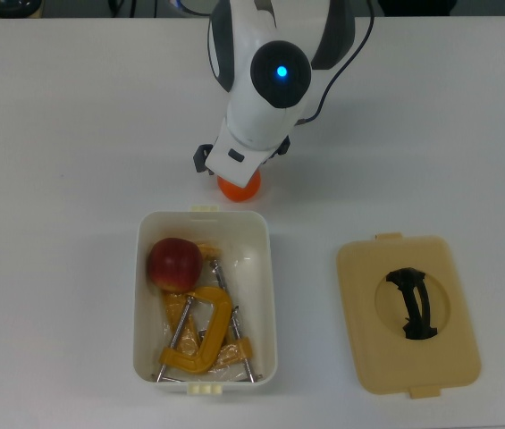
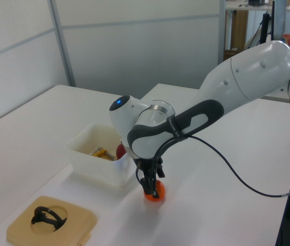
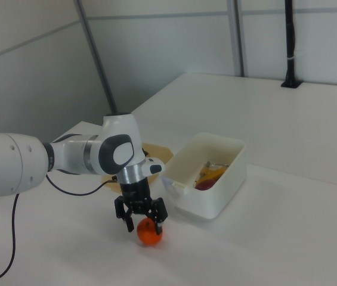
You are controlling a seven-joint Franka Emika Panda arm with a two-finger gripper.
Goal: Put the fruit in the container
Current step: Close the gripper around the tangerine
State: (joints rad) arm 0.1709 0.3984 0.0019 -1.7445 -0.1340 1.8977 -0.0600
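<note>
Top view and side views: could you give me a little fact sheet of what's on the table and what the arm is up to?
gripper: open, fingers either side of the orange
orange: on the table, outside the tub
tub: white, open
apple: in the tub
clamps: yellow, in the tub
lid: tan, flat on the table, at the top view's right of the tub

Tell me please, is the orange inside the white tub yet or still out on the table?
Out. The orange sits on the table beside the white tub, under the gripper; only the apple and yellow clamps are inside.
</note>
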